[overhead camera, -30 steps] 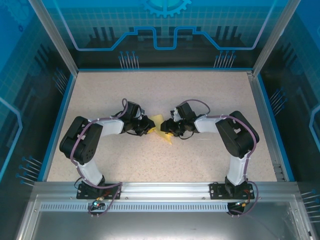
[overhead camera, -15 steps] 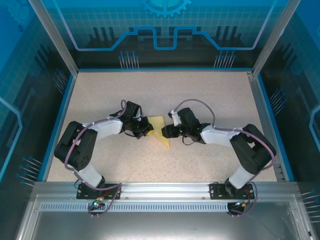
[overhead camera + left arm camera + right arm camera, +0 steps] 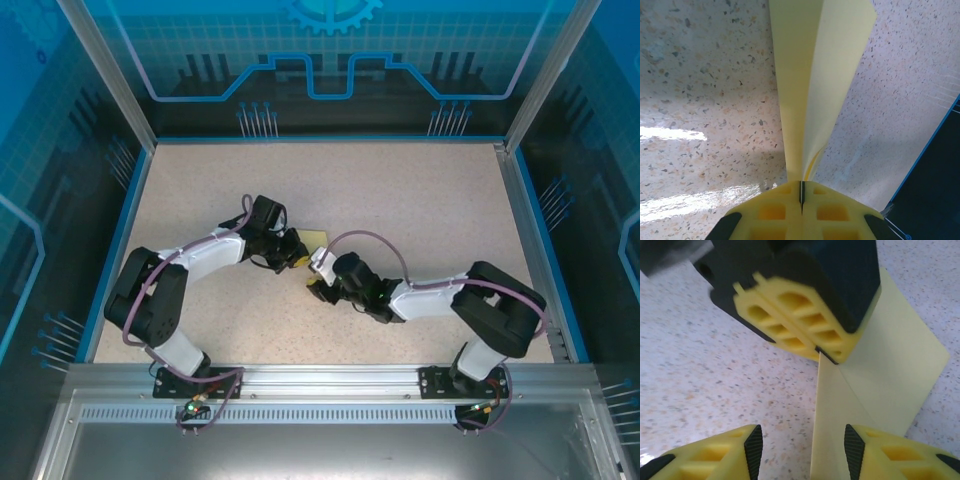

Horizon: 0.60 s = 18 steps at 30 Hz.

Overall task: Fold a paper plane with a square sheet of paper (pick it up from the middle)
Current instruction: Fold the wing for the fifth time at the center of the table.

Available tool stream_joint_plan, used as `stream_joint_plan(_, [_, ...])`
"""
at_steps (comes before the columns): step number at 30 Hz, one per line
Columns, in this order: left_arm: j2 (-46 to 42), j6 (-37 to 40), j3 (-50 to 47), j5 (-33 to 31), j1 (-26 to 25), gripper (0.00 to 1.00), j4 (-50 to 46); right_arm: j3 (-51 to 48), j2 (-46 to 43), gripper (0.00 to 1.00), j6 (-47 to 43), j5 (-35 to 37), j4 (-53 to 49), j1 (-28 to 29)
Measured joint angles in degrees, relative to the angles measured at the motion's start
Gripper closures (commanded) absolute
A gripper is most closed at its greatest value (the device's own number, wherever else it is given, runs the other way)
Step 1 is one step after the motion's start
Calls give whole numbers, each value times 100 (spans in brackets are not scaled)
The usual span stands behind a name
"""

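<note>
Speckled beige tabletop [image 3: 400, 190] lies under the left pincer [image 3: 297, 259] and the right pincer [image 3: 315, 282]. Its blue rim [image 3: 330, 139] runs well beyond both, and a slotted metal rail [image 3: 330, 378] lies well behind them.

Left gripper [image 3: 801, 192]: your jaws are clamped flat on the edge of the sheet of paper [image 3: 815, 75].
Right gripper [image 3: 802, 445]: your jaws stand apart, just beside the sheet, pointed at the left gripper.
Left arm [image 3: 200, 260]: bent, reaching from the sheet's left.
Right arm [image 3: 430, 298]: stretched low from the sheet's right.
</note>
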Motion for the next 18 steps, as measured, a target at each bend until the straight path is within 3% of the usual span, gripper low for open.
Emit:
stream_joint_plan(6, [2,-44,9,-2,0,99,-55,2,608,60,-173,789,450,68])
stream_joint_plan(18, [66,-142,9,-7,0,99,-105,227,881,69,-315,1394,966,190])
